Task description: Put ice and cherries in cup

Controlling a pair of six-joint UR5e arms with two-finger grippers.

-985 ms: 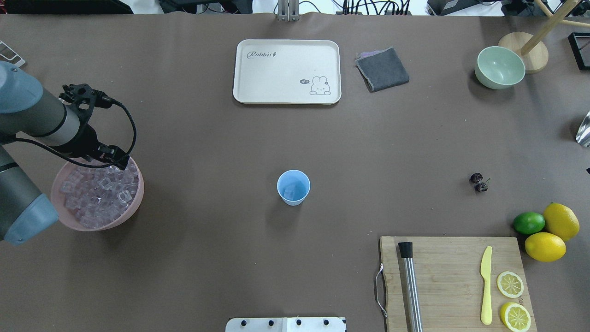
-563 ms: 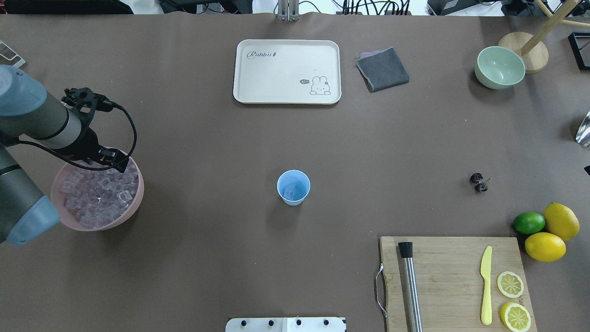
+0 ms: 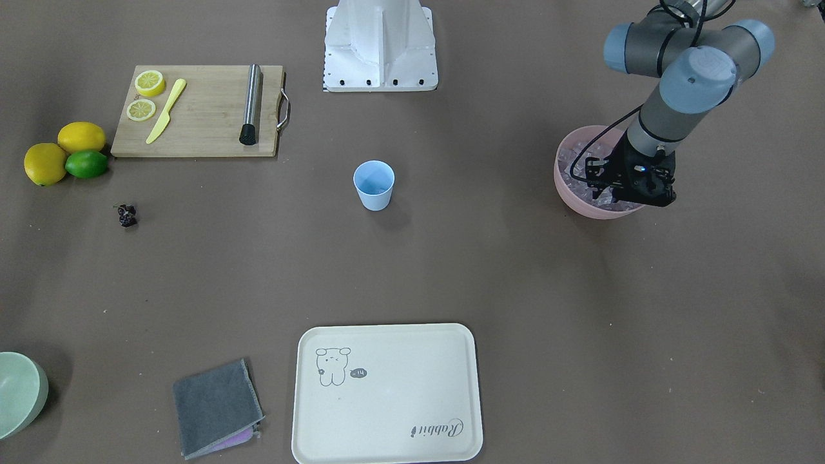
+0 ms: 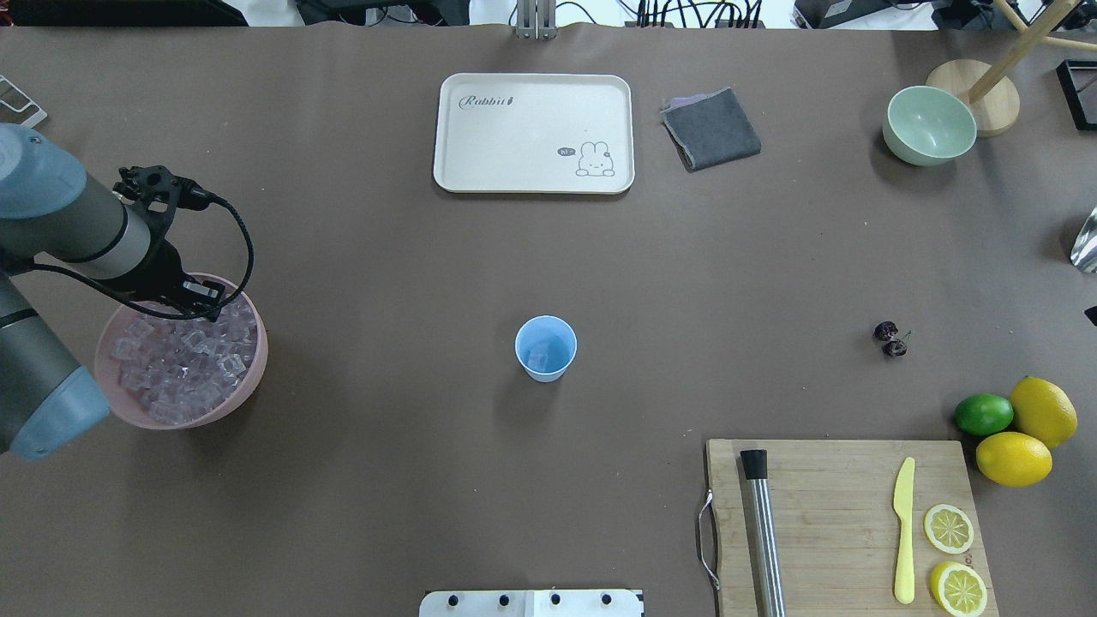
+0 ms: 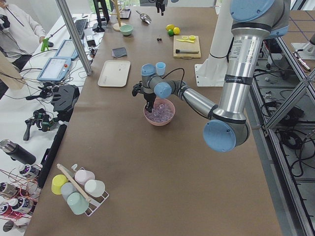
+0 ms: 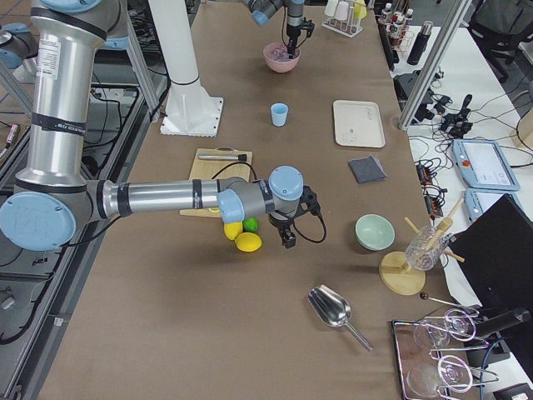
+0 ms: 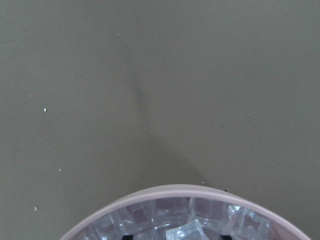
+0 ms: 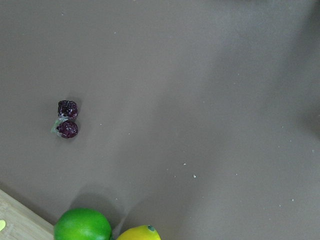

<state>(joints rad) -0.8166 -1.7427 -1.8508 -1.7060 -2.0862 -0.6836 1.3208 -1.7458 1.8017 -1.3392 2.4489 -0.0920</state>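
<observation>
Left hand (image 4: 201, 302): at the left edge of the worktop (image 4: 386, 257), tips down among the ice (image 4: 171, 377) on the far side of the pink bowl (image 4: 257, 368); partly open and closing.
Right hand (image 6: 288, 240): above the right end, just beside the lemons (image 4: 1014, 458); seen from the side only, so its state cannot be told.
Near edge, right: cutting board (image 4: 840, 497) bearing a steel muddler (image 4: 763, 531), a yellow knife (image 4: 904, 531) and two lemon slices (image 4: 949, 529).
Right edge: one lime (image 4: 984, 414) and the two lemons, touching.
Just beyond them: cherries (image 4: 891, 339), on bare worktop.
Centre: cup (image 3: 374, 198), light blue, upright, well apart from the cherries; a pale cube-like shape at its bottom.
Far edge: cream tray (image 4: 531, 133), folded grey cloth (image 4: 711, 128).
Far right corner: pale green bowl (image 4: 930, 128).
</observation>
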